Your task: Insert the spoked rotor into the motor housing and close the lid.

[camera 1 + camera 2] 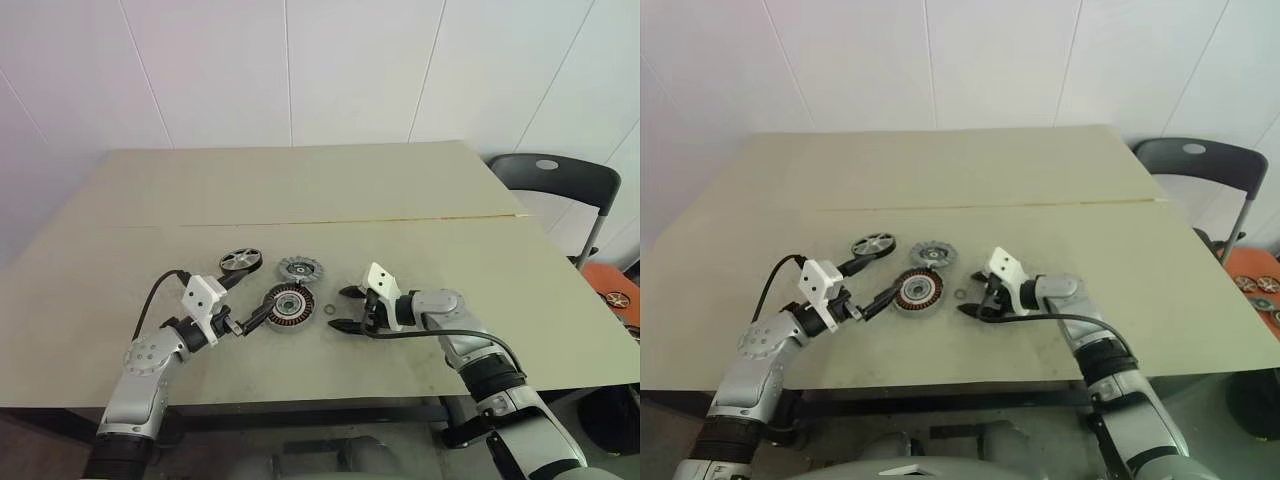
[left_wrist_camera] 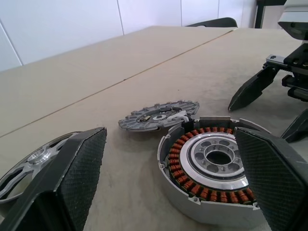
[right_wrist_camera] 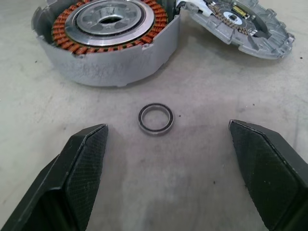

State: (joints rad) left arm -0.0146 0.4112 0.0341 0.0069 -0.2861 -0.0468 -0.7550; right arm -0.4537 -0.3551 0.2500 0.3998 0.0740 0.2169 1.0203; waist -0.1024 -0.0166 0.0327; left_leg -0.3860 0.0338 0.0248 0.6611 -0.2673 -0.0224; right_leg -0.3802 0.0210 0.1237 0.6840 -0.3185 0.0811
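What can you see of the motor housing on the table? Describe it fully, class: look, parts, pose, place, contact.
The motor housing is a round, shallow, dull grey metal shell, open on top. Inside, a ring of reddish-brown copper windings circles a silvery hub with a central hole. It lies flat on the table, with the lid leaning on its rim. Nothing grips it; the left gripper has its open fingers at its left side.

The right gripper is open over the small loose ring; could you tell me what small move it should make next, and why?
Probably lower the right gripper and close on the small ring, which lies between its open fingers beside the motor housing.
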